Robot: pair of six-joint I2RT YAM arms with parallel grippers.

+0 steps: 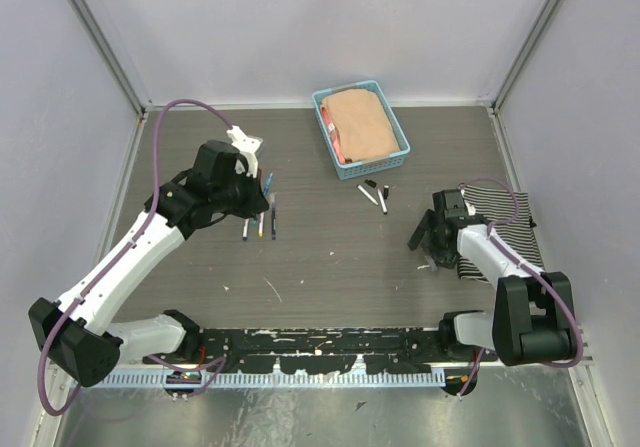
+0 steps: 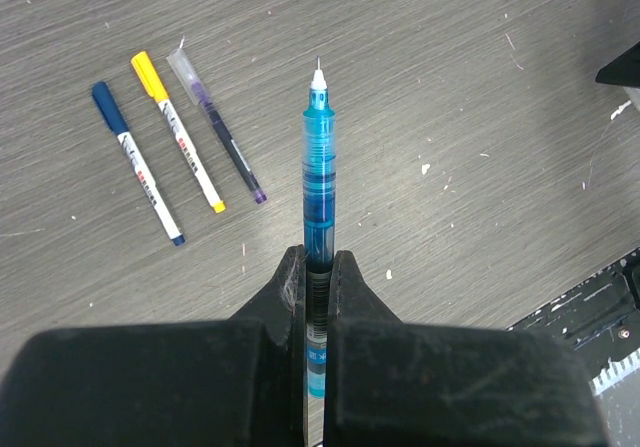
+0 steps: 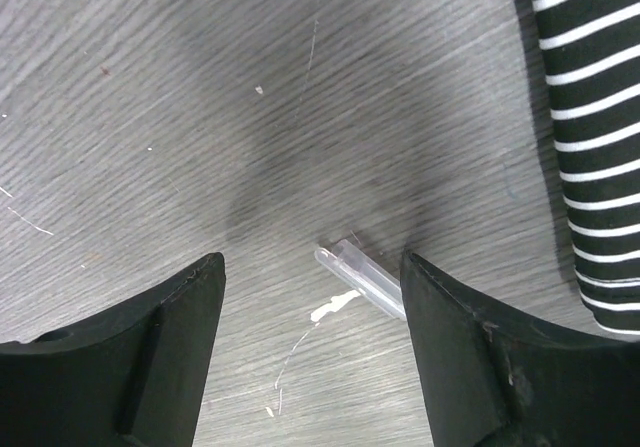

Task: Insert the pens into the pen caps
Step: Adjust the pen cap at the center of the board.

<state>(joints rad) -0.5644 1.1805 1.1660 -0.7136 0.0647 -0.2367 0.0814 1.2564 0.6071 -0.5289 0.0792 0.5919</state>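
The grey wood-grain bench carries everything. The left arm stretches from the near-left corner toward the far-left part of the bench, while the right arm is folded in short by the right edge. A blue basket stands at the far edge, a little right of the middle, filled by a peach cloth. A striped cloth (black and white bands) lies along the right edge, just beside the right arm. The left tool is clenched on a teal pen, gripping the rear of the barrel so the bare, uncapped tip points away from the fingers, above the left half of the bench. The right tool is released, its fingers spread wide and low over the bench near the right edge. Beside the teal pen, three capped pens lie close together on the left half: a blue-capped pen, a yellow-capped pen and a purple pen wearing a clear cap. Two white pens lie just in front of the basket, between it and the right tool; their dark ends are too small to tell whether they are capped. Smallest, a loose clear cap lies flat on the bench between the right tool's spread fingers, one end hidden behind a finger, near the striped cloth.
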